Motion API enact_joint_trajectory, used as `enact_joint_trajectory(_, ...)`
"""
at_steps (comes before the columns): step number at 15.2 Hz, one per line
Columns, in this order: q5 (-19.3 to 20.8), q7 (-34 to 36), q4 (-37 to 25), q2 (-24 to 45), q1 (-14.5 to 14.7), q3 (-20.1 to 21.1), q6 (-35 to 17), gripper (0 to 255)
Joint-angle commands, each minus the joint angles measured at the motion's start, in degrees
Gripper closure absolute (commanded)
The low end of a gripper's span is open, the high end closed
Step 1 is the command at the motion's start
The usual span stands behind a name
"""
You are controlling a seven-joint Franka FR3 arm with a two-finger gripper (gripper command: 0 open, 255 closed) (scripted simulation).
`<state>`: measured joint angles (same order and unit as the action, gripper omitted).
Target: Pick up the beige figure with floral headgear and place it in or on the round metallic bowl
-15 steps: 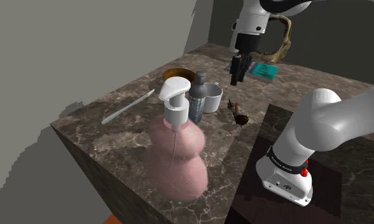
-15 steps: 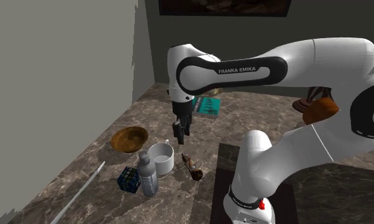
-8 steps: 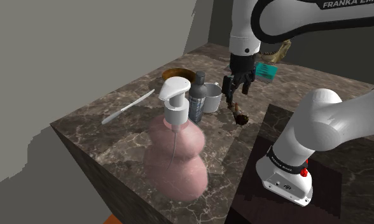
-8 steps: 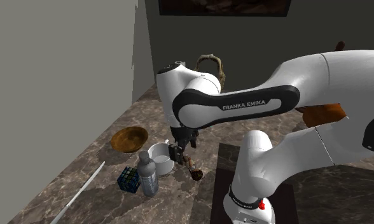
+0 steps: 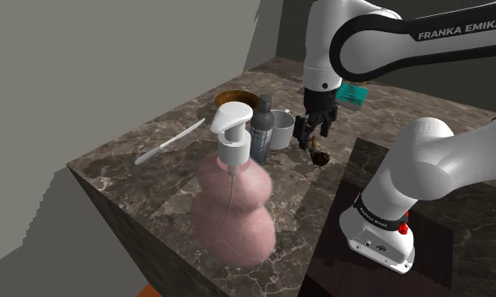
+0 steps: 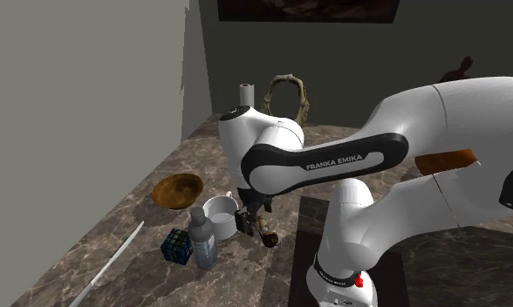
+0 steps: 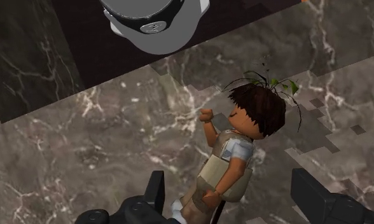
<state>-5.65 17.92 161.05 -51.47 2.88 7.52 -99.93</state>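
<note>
Left of the white mug [image 5: 279,128], in the shoulder view, the marbled worktop [image 5: 153,173] lies open out to its edge, carrying a pale long utensil [image 5: 170,141] and a pink pump bottle [image 5: 234,198]. A grey wall rises beyond. The brown round bowl [image 5: 235,99] sits behind the mug, and a dark bottle [image 5: 261,128] stands just beside it. Right of the mug, the figure [image 7: 233,153] lies on the worktop between the gripper [image 5: 312,137] and its fingers [image 7: 155,191], which stand apart, clasping nothing.
</note>
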Motion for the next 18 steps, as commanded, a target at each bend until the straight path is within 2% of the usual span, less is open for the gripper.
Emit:
enact_joint_trajectory(1, 0.0, 0.0, 0.2, 0.1, 0.0, 0.0, -0.3, 0)
enact_joint_trajectory(6, 0.0, 0.0, 0.2, 0.1, 0.0, 0.0, -0.3, 0)
enact_joint_trajectory(7, 0.0, 0.0, 0.2, 0.1, 0.0, 0.0, -0.3, 255)
enact_joint_trajectory(16, 0.0, 0.0, 0.2, 0.1, 0.0, 0.0, -0.3, 255)
enact_joint_trajectory(18, 0.1, 0.0, -1.2, -0.3, -0.1, -0.1, 1.4, 255)
